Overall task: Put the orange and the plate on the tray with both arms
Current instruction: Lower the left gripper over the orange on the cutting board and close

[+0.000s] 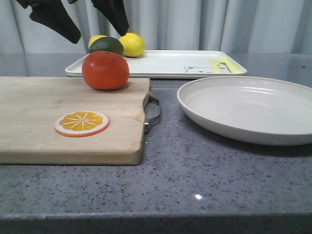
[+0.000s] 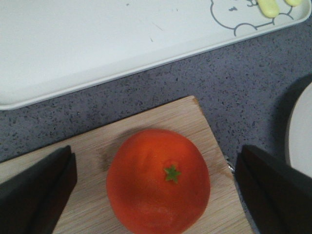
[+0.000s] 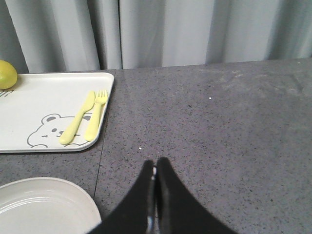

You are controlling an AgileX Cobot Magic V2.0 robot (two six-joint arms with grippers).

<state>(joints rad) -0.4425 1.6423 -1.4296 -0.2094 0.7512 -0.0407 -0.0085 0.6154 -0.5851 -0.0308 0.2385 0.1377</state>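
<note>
The orange (image 1: 105, 70) sits on the far right corner of the wooden cutting board (image 1: 44, 126). In the left wrist view the orange (image 2: 158, 181) lies between the two wide-apart black fingers. My left gripper (image 1: 100, 24) is open and hangs above the orange without touching it. The off-white plate (image 1: 248, 108) rests on the counter at the right; its rim shows in the right wrist view (image 3: 44, 207). The white tray (image 1: 165, 64) with the bear drawing lies at the back. My right gripper (image 3: 156, 168) is shut and empty, over bare counter beside the plate.
Two yellow lemons (image 1: 131, 44) and a dark green fruit (image 1: 107, 45) lie on the tray's left end. A flat orange slice (image 1: 82, 123) lies on the board. The board's metal handle (image 1: 153, 113) points toward the plate. Grey curtains hang behind.
</note>
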